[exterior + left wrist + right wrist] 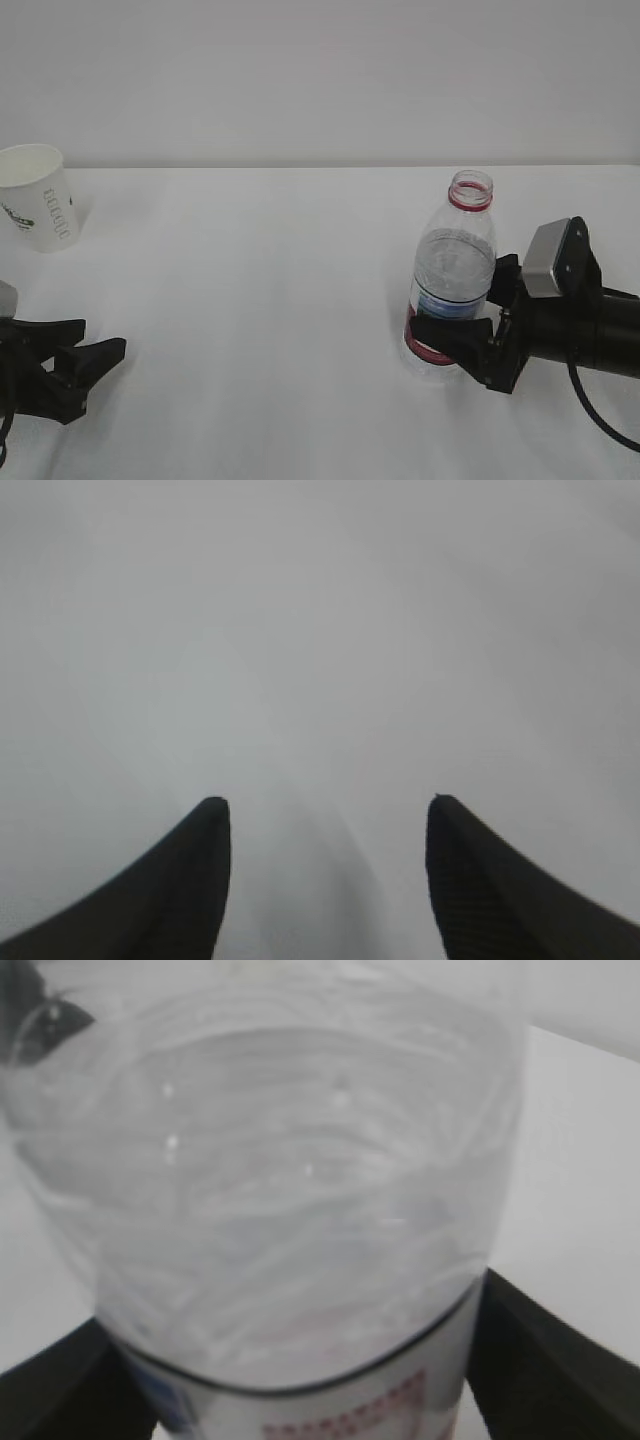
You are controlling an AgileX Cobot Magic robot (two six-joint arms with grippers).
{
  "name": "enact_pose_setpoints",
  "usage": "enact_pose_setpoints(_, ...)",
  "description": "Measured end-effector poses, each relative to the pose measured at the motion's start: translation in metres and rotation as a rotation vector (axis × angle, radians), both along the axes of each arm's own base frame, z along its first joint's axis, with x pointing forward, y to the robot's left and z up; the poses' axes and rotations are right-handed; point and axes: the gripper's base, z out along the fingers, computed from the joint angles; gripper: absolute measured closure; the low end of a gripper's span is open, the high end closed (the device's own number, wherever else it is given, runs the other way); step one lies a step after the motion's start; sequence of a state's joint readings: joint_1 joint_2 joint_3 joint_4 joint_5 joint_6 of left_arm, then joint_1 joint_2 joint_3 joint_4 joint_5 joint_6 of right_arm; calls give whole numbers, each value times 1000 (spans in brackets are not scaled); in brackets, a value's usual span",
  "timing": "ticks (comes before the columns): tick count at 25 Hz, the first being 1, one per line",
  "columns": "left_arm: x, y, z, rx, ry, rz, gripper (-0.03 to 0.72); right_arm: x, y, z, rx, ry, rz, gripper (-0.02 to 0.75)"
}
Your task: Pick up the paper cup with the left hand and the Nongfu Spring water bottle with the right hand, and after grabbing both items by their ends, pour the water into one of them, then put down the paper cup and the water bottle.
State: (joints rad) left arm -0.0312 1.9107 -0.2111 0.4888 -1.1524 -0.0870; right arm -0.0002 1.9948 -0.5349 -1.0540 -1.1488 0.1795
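Nongfu Spring water bottle (453,280) stands upright and uncapped on the white table (260,300), right of the middle, with its red neck ring showing and a label around its lower body. The right hand (452,318) reaches in from the right at label height, its jaws spread wide with one finger on each side of the bottle; whether they press on the plastic cannot be told, and the bottle rests on the table. In the right wrist view the ribbed clear body (270,1190) fills the picture between the two black fingers (545,1360), with the label's red marks too blurred to read.

The paper cup (38,197) stands upright at the far left, with dark lettering on its side too small to read. The left hand (90,362) lies low at the near left, well apart from the cup, jaws open and empty.
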Motion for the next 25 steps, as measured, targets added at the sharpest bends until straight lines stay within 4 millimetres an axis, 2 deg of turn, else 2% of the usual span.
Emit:
enact_pose_setpoints(11,0,0,0,0,0,0,237,0,0,0,14,22,-2,104)
enact_pose_setpoints(20,0,0,0,0,0,0,237,0,0,0,13,19,1,218)
enact_pose_setpoints(25,0,0,0,0,0,0,237,1,0,1,13,18,3,234)
